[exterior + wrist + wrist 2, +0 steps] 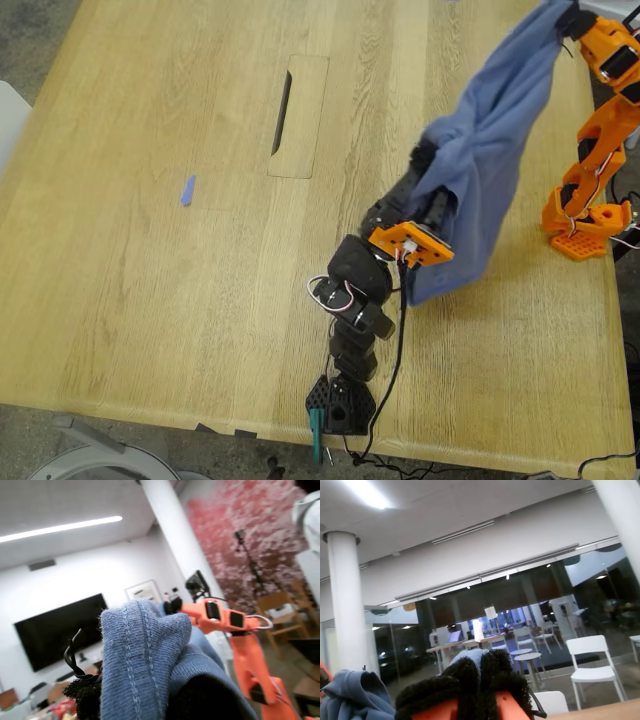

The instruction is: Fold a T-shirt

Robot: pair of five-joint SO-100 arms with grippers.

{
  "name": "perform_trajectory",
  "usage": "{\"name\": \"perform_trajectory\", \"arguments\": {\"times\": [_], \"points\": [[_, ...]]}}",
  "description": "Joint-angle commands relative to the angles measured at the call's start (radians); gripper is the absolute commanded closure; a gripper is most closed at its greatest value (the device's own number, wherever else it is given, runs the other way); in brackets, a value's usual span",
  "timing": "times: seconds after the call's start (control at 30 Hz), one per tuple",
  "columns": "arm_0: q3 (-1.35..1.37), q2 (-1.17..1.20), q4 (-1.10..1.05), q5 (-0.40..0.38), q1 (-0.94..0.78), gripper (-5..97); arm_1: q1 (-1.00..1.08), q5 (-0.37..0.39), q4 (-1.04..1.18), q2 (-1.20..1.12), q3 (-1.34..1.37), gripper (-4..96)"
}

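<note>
Between my two grippers the T-shirt hangs off the table as one bunched, slate-blue swag, so the wooden top is the largest bare thing in sight. Beyond my first gripper, toward the exterior view's left, the wood runs open all the way to that edge. On the far side of my second gripper there is little room, since the table's edge at the exterior view's right lies just past the orange arm's base.

The cloth slopes down from the second gripper's fingers to the first gripper's, then drops below the first gripper in a loose fold. Its lowest hem comes down close to the wood, and I cannot tell whether it touches. No print shows.

My first gripper, on the black arm, is clamped on a thick ribbed bunch of the T-shirt, which bulges up over its fingers. My second gripper is on the orange arm, and its dark fuzzy pads are pinched together on a small tuft of the fabric.

A flush cable hatch with a dark slot sits in the wood well beyond the first gripper's fingers. A small blue scrap lies alone farther out, well apart from both grippers.
</note>
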Motion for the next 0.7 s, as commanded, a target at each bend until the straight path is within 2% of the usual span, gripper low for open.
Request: {"name": "perform_trajectory", "arguments": {"times": [0.0, 0.37, 0.67], "points": [[-0.04, 0.112, 0.011, 0.02, 0.028, 92, -0.015, -0.017, 0.008, 0.049, -0.021, 90.7], [-0.017, 0.156, 0.141, 0.032, 0.167, 92, -0.075, -0.044, 0.141, 0.14, 0.008, 90.0], [0.051, 0.173, 0.152, 0.04, 0.301, 92, -0.092, -0.051, 0.189, 0.179, 0.029, 89.7]]}}
